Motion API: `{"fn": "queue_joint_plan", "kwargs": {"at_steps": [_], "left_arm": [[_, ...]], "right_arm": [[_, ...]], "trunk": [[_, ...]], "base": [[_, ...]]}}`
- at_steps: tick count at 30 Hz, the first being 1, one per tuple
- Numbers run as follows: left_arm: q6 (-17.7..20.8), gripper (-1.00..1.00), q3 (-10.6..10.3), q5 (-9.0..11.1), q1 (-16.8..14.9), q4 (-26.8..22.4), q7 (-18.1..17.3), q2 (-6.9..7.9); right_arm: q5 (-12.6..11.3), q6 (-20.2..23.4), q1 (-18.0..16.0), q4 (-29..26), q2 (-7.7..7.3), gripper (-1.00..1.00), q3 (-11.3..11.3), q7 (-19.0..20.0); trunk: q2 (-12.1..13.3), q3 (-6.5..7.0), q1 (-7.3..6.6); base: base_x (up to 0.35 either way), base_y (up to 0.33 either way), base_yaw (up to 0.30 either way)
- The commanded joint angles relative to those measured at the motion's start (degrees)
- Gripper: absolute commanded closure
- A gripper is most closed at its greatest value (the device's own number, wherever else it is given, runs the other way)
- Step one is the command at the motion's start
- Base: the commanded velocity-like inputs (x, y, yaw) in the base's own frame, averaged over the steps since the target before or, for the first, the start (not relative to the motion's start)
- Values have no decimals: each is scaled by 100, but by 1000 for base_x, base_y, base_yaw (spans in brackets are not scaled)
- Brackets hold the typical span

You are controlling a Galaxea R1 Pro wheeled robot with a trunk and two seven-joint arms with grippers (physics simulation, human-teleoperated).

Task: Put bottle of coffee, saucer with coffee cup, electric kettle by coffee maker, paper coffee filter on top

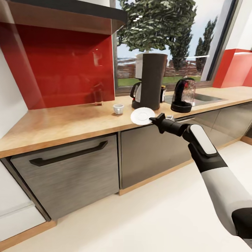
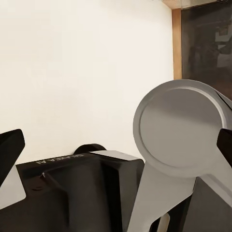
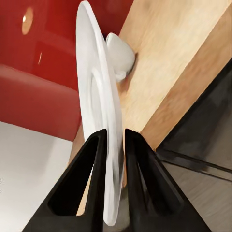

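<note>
My right gripper (image 1: 154,120) is shut on the rim of the white saucer (image 1: 142,115) and holds it just above the countertop's front edge (image 1: 87,131), in front of the tall black coffee maker (image 1: 150,80). In the right wrist view both fingers (image 3: 94,159) pinch the saucer (image 3: 94,92) edge-on, with the white coffee cup (image 3: 121,55) beyond it. The cup (image 1: 118,109) stands on the counter left of the coffee maker. The electric kettle (image 1: 183,94) stands to its right, and a small dark bottle (image 1: 163,93) sits between them. My left gripper (image 2: 116,150) is open, over the robot's own base.
A sink (image 1: 204,99) is set into the counter beyond the kettle. A red backsplash (image 1: 66,66) and a dark hood (image 1: 70,14) stand over the counter's left part. Below are grey cabinet fronts with a black handle (image 1: 68,154). A window is behind the coffee maker.
</note>
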Motion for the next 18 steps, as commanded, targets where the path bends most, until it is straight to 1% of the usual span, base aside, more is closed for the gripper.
{"fn": "queue_joint_plan", "kwargs": {"at_steps": [1,4,6,9,15,18], "left_arm": [[6,-100,-48,48,-2,-6,-10,3],[6,-100,-48,48,-2,-6,-10,3],[6,-100,-48,48,-2,-6,-10,3],[6,-100,-48,48,-2,-6,-10,3],[6,-100,-48,48,-2,-6,-10,3],[6,-100,-48,48,-2,-6,-10,3]], "right_arm": [[-67,-19,-5,5,22,100,8,-102],[-75,-33,-5,18,95,100,8,-352],[-100,-36,-5,20,122,100,8,-414],[-232,-42,-5,49,209,100,9,-535],[-272,-48,-5,159,233,100,5,-829],[-276,-49,-5,177,236,100,2,-866]], "trunk": [[-2,-6,0],[-2,-6,0],[-2,-6,0],[-2,-6,0],[-2,-6,0],[-2,-6,0]], "base": [[48,0,0],[89,0,0],[194,0,0],[175,0,0],[29,0,0],[4,0,0]]}}
